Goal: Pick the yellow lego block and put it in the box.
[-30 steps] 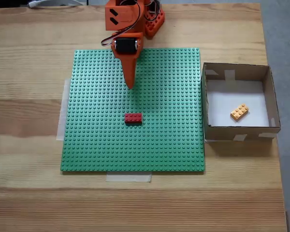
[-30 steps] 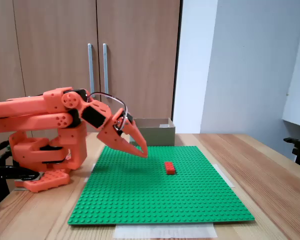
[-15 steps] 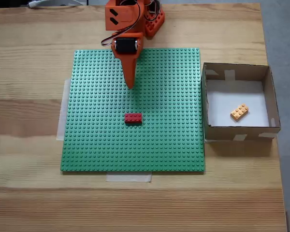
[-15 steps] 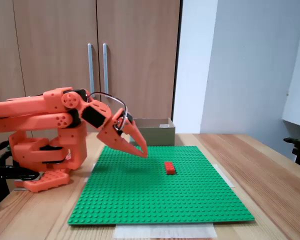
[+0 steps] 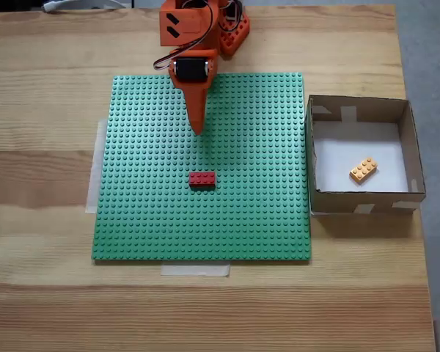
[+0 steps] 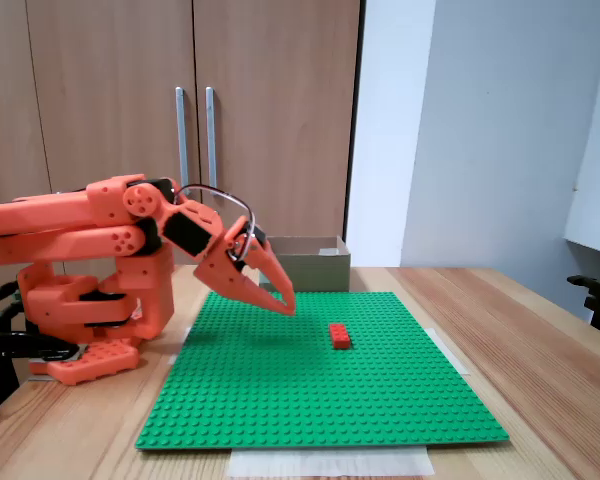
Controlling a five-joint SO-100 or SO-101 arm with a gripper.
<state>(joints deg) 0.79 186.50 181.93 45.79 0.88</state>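
Fixed view — red brick [image 5: 202,178] on baseplate [image 5: 147,220] | claw [image 5: 199,130] above

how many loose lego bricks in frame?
2. The yellow lego block lies inside the box, on its white bottom. The red brick sits on the green baseplate, near its middle. None seem hidden.

Open room lying over the green baseplate [image 5: 205,213]

Only the red brick [image 5: 202,178] is standing on its studs, below the arm [image 5: 191,44] in the top-down fixed view; the box [image 5: 411,147] walls are rising at the plate's right edge on the counter [image 5: 205,308].
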